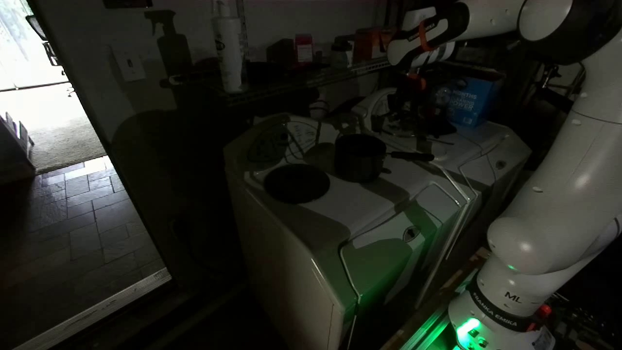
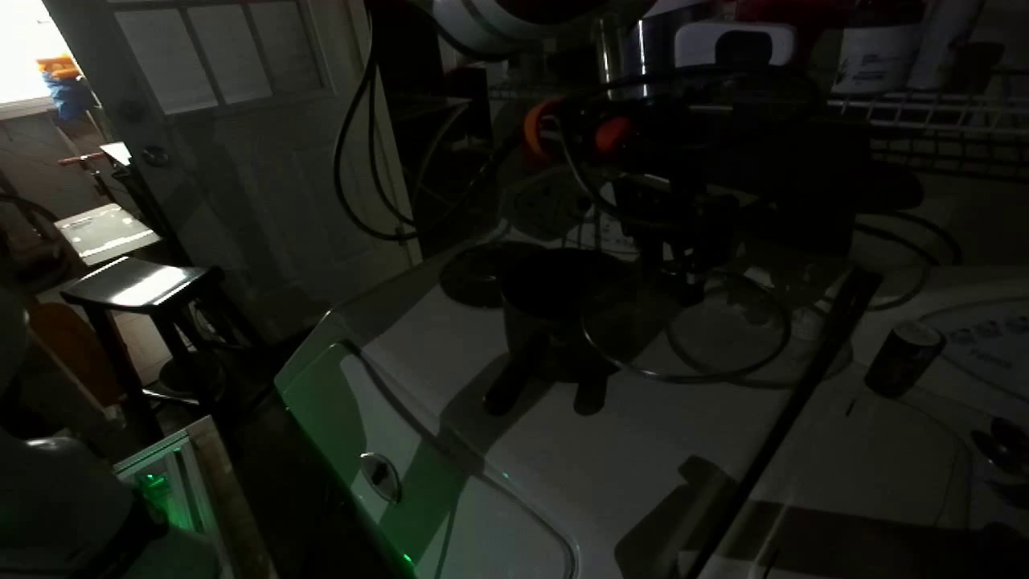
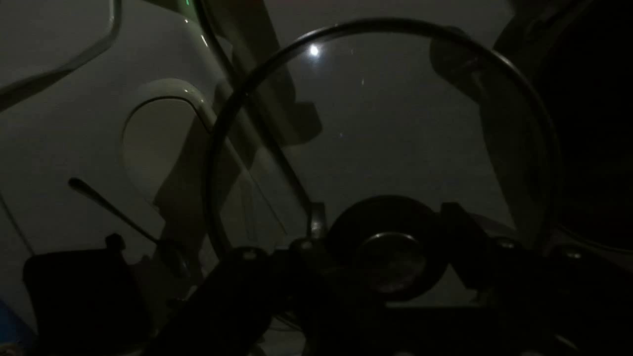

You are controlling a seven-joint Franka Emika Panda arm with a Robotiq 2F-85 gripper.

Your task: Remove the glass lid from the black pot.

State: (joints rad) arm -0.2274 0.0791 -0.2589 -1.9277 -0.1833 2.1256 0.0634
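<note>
Wrist view: the end effector (image 3: pixel 383 220) pinches the glass lid (image 3: pixel 390 128) by its knob (image 3: pixel 388 257). I see the black pot (image 1: pixel 359 163) standing uncovered, beside and below the end effector.

In an exterior view, the arm (image 1: pixel 578 160) rises from its base (image 1: pixel 500 299), bends at the elbow (image 1: pixel 576 31) and reaches outward, almost level, as far as the wrist (image 1: pixel 408 48). Beneath it, the gripper (image 3: pixel 384 220) points downward. The wrist view shows the two fingers (image 3: pixel 317 221) standing some way apart, both pressed upon what they hold between them.
</note>
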